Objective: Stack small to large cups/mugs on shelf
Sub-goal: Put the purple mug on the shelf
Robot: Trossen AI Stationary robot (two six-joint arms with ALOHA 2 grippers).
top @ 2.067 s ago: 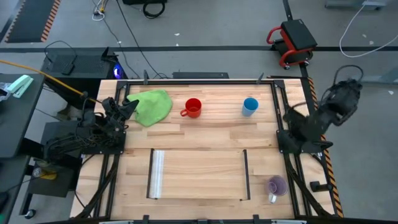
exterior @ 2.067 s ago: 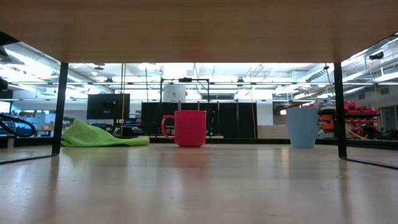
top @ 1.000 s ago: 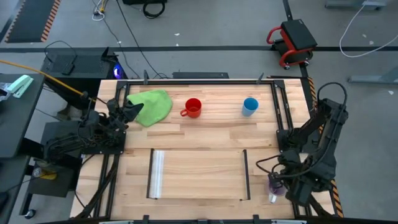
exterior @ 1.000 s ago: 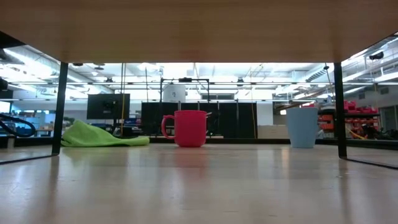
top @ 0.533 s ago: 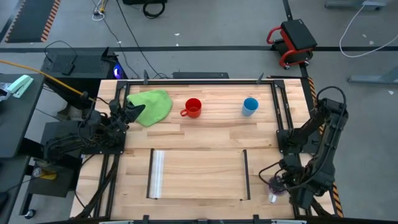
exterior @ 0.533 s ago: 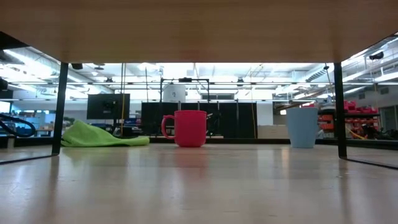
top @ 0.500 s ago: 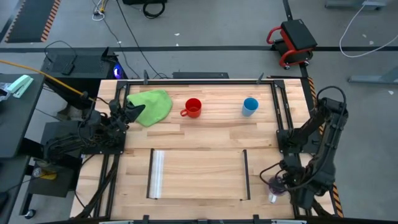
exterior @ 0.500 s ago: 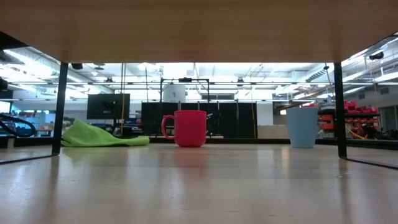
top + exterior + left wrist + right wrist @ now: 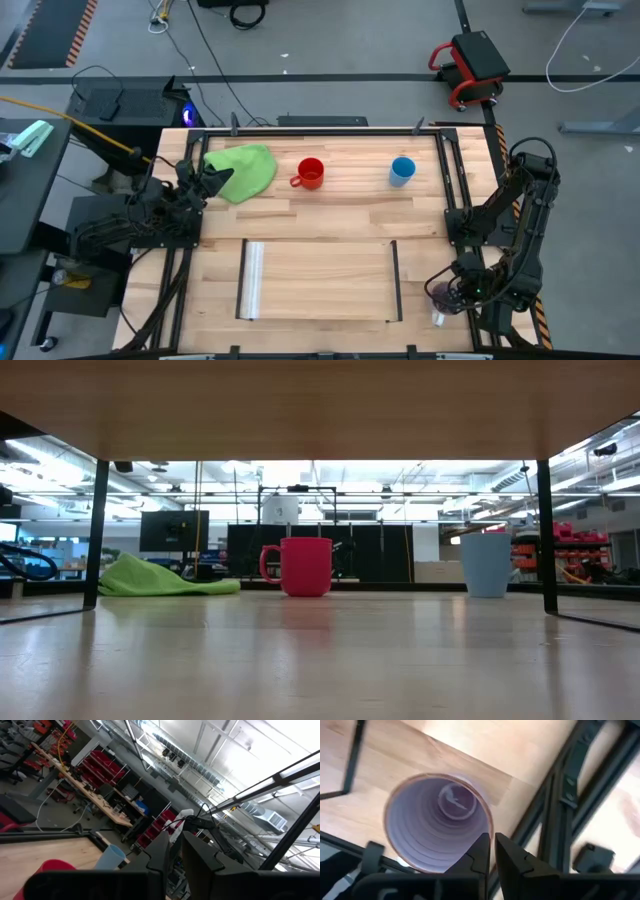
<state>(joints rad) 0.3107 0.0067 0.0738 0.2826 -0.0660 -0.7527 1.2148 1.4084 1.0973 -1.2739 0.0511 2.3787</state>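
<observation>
The translucent purple mug stands upright on the table near its right front corner, beside the shelf. Its whitish handle points toward the near edge. My right gripper is shut and points down over the mug's rim; its wrist view looks into the mug. The red mug and the light-blue cup stand upright at the far side, and both show in the low view. My left gripper is slightly open and waits at the left edge. My right gripper's shut fingertips stand over the purple mug's rim, pointing down from above. I cannot tell whether they touch the rim. The mug stands upright on the table.
A green cloth lies at the far left, beside my left gripper. The shelf's top stands on thin dark legs above the table. A black frame rail runs along the table's right edge.
My right arm has swung from its folded place at the table's right edge toward the near edge. It has settled over the purple mug, with the gripper pointing down. The mug has stayed in place.
</observation>
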